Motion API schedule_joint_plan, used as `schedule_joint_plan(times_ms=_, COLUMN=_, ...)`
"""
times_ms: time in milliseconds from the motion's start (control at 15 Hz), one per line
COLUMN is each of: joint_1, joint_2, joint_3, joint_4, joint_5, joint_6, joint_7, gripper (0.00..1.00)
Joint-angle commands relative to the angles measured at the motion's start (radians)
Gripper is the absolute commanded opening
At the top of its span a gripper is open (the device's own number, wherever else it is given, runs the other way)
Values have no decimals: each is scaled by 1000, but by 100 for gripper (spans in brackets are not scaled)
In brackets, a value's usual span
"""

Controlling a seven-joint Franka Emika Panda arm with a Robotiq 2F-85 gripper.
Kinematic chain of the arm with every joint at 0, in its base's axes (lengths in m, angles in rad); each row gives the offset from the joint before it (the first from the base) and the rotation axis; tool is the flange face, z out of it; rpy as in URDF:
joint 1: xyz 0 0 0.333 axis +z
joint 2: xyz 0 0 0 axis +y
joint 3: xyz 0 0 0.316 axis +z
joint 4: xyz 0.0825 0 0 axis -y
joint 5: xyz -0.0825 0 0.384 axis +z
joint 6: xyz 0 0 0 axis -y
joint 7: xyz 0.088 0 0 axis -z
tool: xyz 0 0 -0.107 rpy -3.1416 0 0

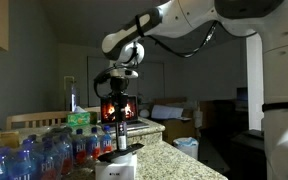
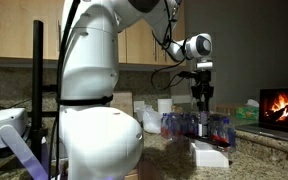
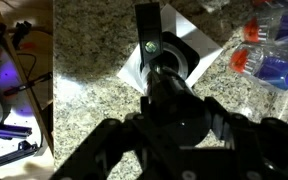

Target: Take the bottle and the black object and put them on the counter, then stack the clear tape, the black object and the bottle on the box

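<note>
The small white box (image 1: 117, 168) stands on the granite counter and also shows in the other exterior view (image 2: 210, 155) and in the wrist view (image 3: 134, 68). On it sits the squat black object (image 3: 174, 52), and the slim dark bottle (image 1: 121, 136) stands upright on top (image 3: 170, 88). A pale layer under the black object may be the clear tape; I cannot tell. My gripper (image 1: 120, 116) is right above the stack, and its fingers (image 3: 176, 122) flank the bottle's top. It is closed on the bottle.
A pack of clear water bottles (image 1: 34, 155) with blue caps (image 3: 269, 60) lies beside the box. A green box (image 1: 79, 120) stands behind. Cables (image 3: 14, 60) lie past the counter edge. A screen showing a fireplace (image 2: 284, 105) glows behind.
</note>
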Motion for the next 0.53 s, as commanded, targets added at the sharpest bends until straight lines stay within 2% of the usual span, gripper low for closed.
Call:
schedule_joint_plan(times_ms=0, joint_1=1, joint_2=-3, joint_3=-7, joint_4=5, joint_5=21, joint_6=-2, joint_7=-8, gripper=31)
schedule_joint_plan(times_ms=333, joint_1=1, joint_2=-1, joint_3=-8, joint_4=5, joint_5=25, joint_6=-5, joint_7=-10, gripper=31)
schedule_joint_plan(times_ms=400, joint_1=1, joint_2=-2, joint_3=-8, joint_4=5, joint_5=26, joint_6=-3, joint_7=-9, gripper=81)
schedule_joint_plan(times_ms=467, joint_1=1, joint_2=-3, joint_3=-8, joint_4=4, joint_5=27, joint_6=-2, joint_7=-9, gripper=82)
